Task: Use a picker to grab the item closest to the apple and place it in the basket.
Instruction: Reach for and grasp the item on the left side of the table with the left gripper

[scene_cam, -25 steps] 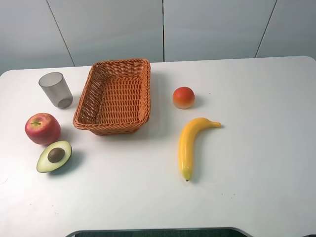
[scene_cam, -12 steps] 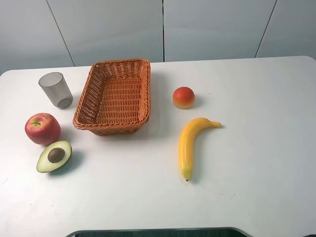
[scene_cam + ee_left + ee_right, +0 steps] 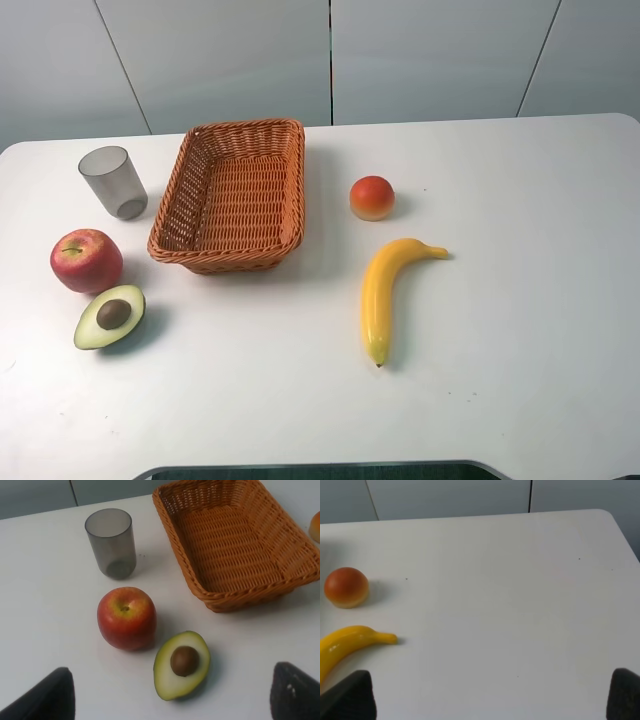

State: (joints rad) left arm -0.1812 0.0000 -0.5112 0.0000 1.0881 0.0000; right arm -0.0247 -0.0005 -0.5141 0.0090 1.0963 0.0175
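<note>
A red apple (image 3: pixel 86 259) sits at the table's left, with a halved avocado (image 3: pixel 109 316) touching or nearly touching it on the near side. The wicker basket (image 3: pixel 226 262) stands empty to the right of the apple. In the left wrist view, my left gripper (image 3: pixel 172 707) is open, its dark fingertips (image 3: pixel 50 697) spread wide above the table on the near side of the avocado (image 3: pixel 182 664) and apple (image 3: pixel 126 617). My right gripper (image 3: pixel 485 697) is also open and holds nothing. Neither gripper shows in the exterior view.
A grey translucent cup (image 3: pixel 113 182) stands behind the apple, left of the basket. An orange-red round fruit (image 3: pixel 372 197) and a banana (image 3: pixel 385 293) lie right of the basket. The table's near edge runs along the bottom of the exterior view.
</note>
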